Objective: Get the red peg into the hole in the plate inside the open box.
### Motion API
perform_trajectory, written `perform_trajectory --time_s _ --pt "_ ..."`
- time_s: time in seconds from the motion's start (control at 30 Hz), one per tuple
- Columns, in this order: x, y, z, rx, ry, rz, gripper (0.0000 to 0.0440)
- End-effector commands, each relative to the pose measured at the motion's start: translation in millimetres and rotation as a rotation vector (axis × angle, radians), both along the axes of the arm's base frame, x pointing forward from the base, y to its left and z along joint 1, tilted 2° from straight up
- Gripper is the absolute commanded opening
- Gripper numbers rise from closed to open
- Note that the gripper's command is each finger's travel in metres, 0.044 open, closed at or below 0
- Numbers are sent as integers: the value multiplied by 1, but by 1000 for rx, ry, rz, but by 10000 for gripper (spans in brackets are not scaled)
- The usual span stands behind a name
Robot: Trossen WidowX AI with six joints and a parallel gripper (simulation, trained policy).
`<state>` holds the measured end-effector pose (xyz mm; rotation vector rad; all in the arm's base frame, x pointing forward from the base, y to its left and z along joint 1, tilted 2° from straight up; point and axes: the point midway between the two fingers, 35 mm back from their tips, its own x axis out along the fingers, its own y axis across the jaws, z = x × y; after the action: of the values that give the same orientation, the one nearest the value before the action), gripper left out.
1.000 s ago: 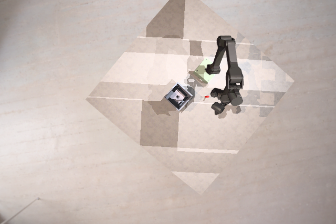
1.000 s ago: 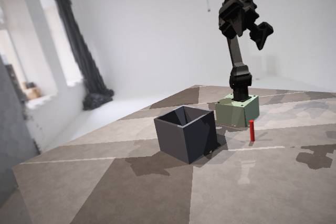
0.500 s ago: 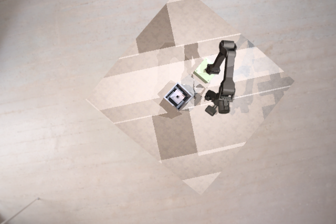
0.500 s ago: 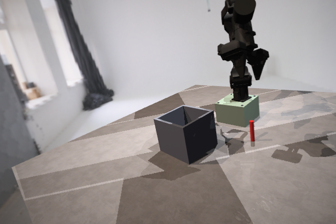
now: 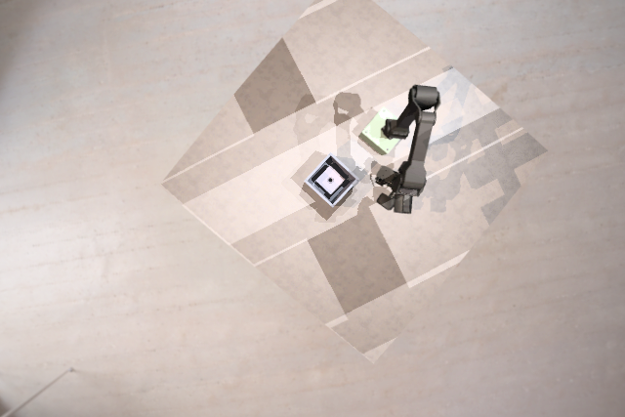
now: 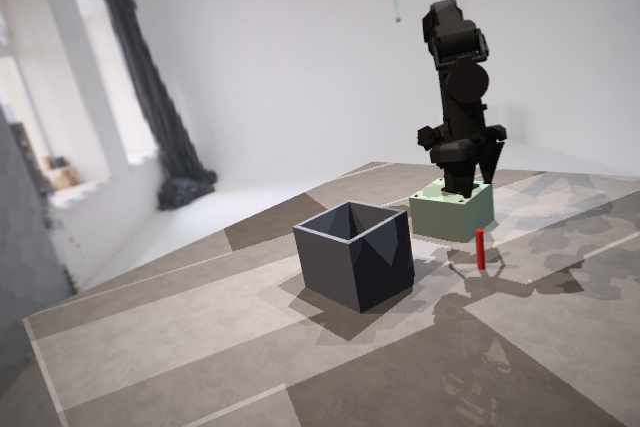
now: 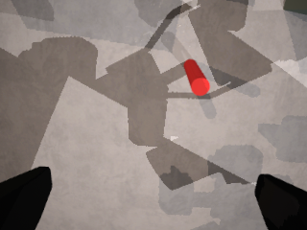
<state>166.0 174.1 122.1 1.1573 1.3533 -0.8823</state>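
Towards two o'clock in my wrist view, the red peg [image 6: 480, 249] [image 7: 196, 78] stands upright on the bench [image 5: 252, 175] [image 6: 206, 334] [image 7: 96, 144]; the hand [image 5: 378, 188] [image 6: 478, 188] [image 7: 155, 181] hangs released, spread wide, presumably to straddle it without knocking.

Exterior view: box [image 5: 318, 193] [image 6: 330, 267] on worktop [image 5: 227, 190] [image 6: 180, 339] [image 7: 86, 125], left of peg [image 6: 480, 249] [image 7: 197, 78]. Peg upright on worktop, outside box. Base block [image 5: 373, 137] [image 6: 439, 218] behind both, arm [image 5: 420, 145] [image 6: 460, 112] mounted on it. Top view: plate [image 5: 337, 176] in box bottom, block up and right of box, gripper [image 5: 384, 187] [image 6: 478, 188] [image 7: 155, 181] right of box. Gripper above worktop, apart from peg. Wrist view: peg ahead of fingertips, right of centre.
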Motion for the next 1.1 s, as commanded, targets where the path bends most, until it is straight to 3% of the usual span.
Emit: perform_trajectory --time_s 0.0,0.47,1.07 --pt "-9 -6 -18 -51 62 34 440" --pt "-29 -23 -60 -184 171 128 434" --pt "-29 -30 -118 -238 161 148 418"
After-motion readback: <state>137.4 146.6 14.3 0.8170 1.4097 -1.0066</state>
